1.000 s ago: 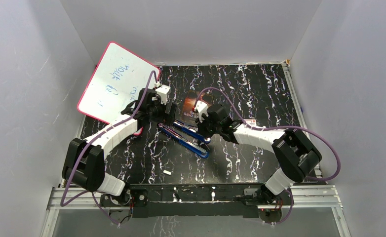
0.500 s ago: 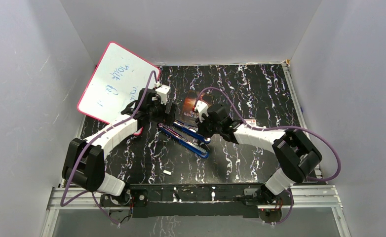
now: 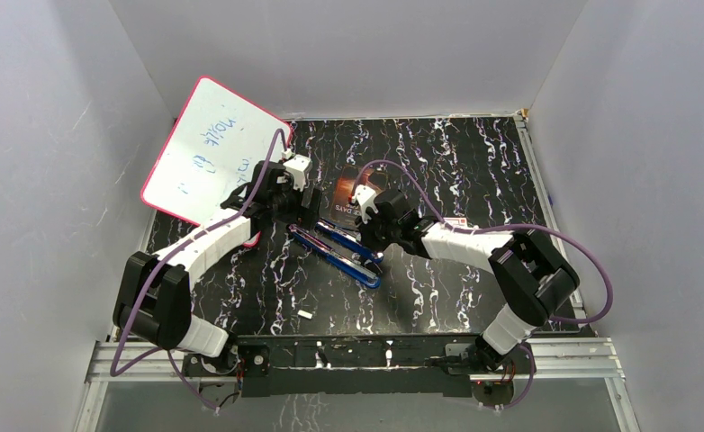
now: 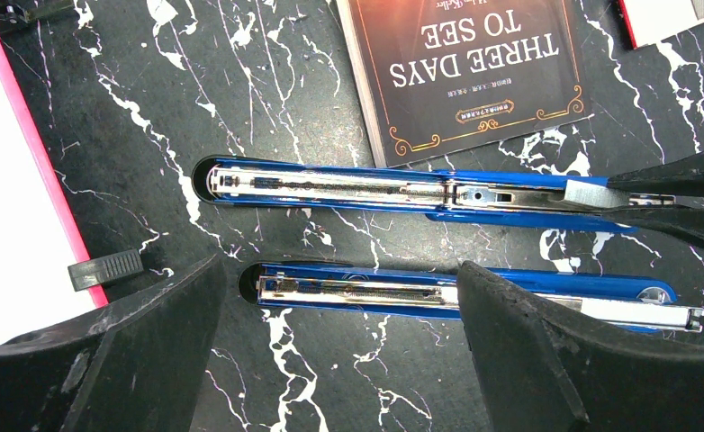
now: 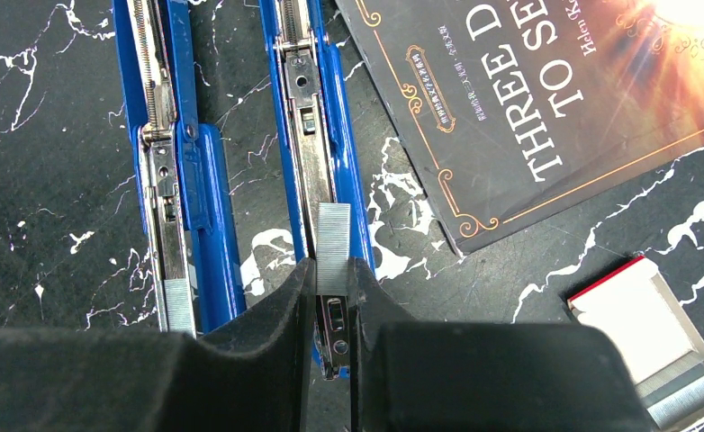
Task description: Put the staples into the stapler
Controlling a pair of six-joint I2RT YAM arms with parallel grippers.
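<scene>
Evidently the loading step itself is in hand. One short strip of the staples (image 5: pixel 333 236) is pinched at its near end by the right gripper (image 5: pixel 333 270). The strip lies lengthwise over the open magazine channel of one stapler (image 5: pixel 308 117), at the end away from the rounded nose.

The next move seems to call for settling the strip squarely into the channel, letting go, then folding the stapler shut.

The left gripper (image 4: pixel 344 274) hovers over the other stapler, jaws wide apart and holding nothing.

By count:
- Two blue staplers, each laid open, side by side.
- One strip in the grip.
- One book (image 5: pixel 546 99) just beside the staplers.
- One red-and-white box (image 5: pixel 632 306) near it, with more strips inside, too few visible to count.
- One whiteboard (image 3: pixel 209 148) beyond the staplers' left.
</scene>
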